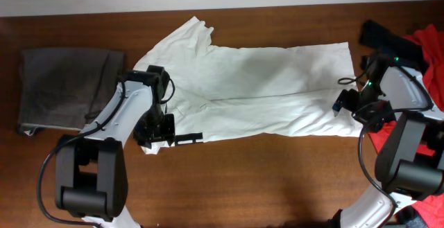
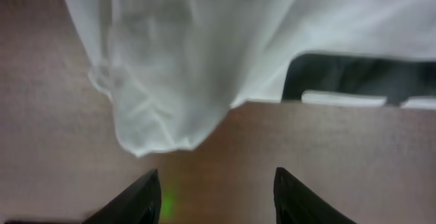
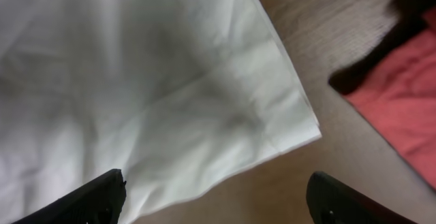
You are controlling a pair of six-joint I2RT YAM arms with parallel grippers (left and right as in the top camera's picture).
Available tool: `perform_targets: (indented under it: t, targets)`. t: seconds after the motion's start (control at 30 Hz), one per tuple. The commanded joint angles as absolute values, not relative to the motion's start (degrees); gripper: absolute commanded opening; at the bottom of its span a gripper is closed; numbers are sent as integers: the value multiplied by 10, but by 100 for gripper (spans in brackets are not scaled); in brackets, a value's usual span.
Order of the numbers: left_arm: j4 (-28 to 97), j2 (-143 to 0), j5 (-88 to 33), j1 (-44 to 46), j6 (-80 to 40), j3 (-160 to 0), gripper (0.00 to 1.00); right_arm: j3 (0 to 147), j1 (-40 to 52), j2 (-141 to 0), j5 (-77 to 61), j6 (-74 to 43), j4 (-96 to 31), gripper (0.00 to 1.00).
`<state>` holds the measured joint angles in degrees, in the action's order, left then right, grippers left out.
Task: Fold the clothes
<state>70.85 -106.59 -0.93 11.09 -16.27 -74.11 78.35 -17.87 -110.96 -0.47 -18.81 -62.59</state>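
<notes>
A white shirt [image 1: 257, 93] lies spread flat across the middle of the wooden table. My left gripper [image 1: 156, 129] is over its lower left corner. In the left wrist view the fingers [image 2: 216, 195] are open and empty above bare wood, just below a rumpled sleeve end [image 2: 163, 94]. My right gripper [image 1: 345, 104] is at the shirt's right edge. In the right wrist view its fingers [image 3: 218, 202] are wide open and empty, straddling the hem near the shirt's corner [image 3: 300, 125].
A folded grey garment [image 1: 66, 86] lies at the far left. A red garment [image 1: 430, 51] and a black one [image 1: 385, 37] are piled at the far right, and both show in the right wrist view [image 3: 402, 115]. A dark shape [image 2: 340, 81] sits at the shirt's edge.
</notes>
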Motion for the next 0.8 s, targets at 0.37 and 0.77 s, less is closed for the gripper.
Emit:
perform_targets:
  t: [0.37, 0.77]
  targets:
    - [677, -1058, 38, 110, -163, -738, 54, 758, -180, -1110, -8, -174, -607, 67]
    - [677, -1058, 39, 110, -167, -731, 55, 718, -203, -1110, -4, -174, -558, 4]
